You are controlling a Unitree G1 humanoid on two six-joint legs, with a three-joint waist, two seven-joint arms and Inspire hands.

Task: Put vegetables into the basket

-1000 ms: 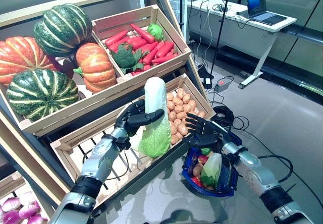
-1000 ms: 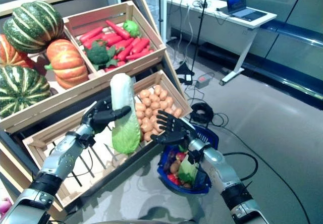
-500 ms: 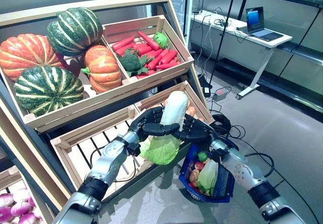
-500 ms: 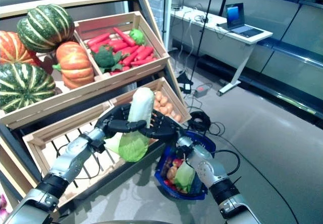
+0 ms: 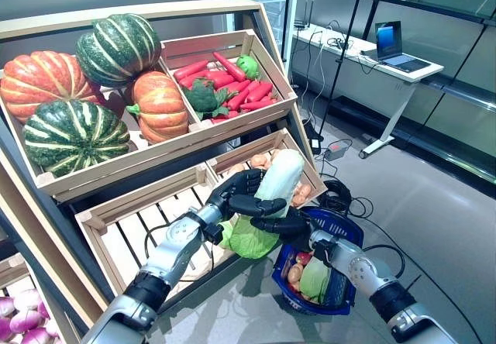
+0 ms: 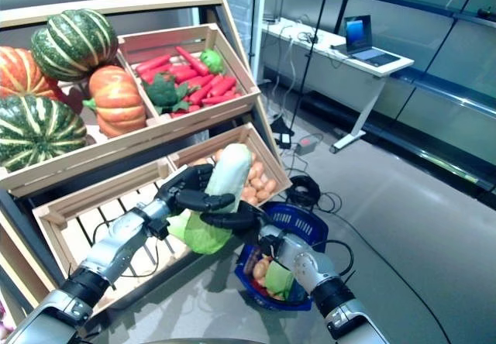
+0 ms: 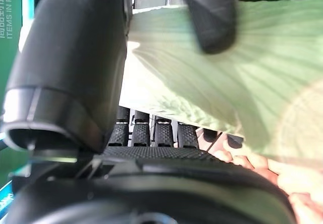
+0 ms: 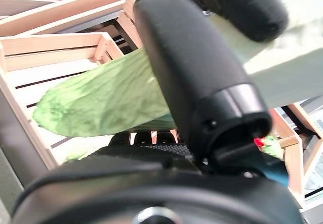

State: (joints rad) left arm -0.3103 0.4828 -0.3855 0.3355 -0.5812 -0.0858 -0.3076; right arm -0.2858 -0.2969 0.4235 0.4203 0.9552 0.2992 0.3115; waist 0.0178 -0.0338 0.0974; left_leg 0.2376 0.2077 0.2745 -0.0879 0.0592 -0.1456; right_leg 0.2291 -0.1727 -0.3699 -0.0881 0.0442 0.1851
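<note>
My left hand [image 5: 235,195] is shut on a long napa cabbage [image 5: 277,180] with a white stalk and green leaves, held tilted in front of the lower crates. In the left wrist view its thumb [image 7: 75,62] and a finger curl round the green leaf [image 7: 242,77]. My right hand [image 5: 288,224] lies under the cabbage's leafy end with straight fingers touching it; its thumb [image 8: 197,72] stands in front of the leaves [image 8: 101,98]. The blue basket [image 5: 345,224] stands on the floor below, holding a pale green leafy vegetable [image 5: 314,279] and small red and brown ones [image 5: 296,264].
The wooden stand [image 5: 194,131] with tilted crates is right behind both hands. A slatted crate [image 5: 132,228] lies at lower left. Cables [image 5: 341,197] lie on the grey floor behind the basket. A desk with a laptop [image 5: 387,38] stands at the far right.
My left hand has carried the cabbage to the right, towards the basket. My right hand has moved sideways and now touches the cabbage from below.
</note>
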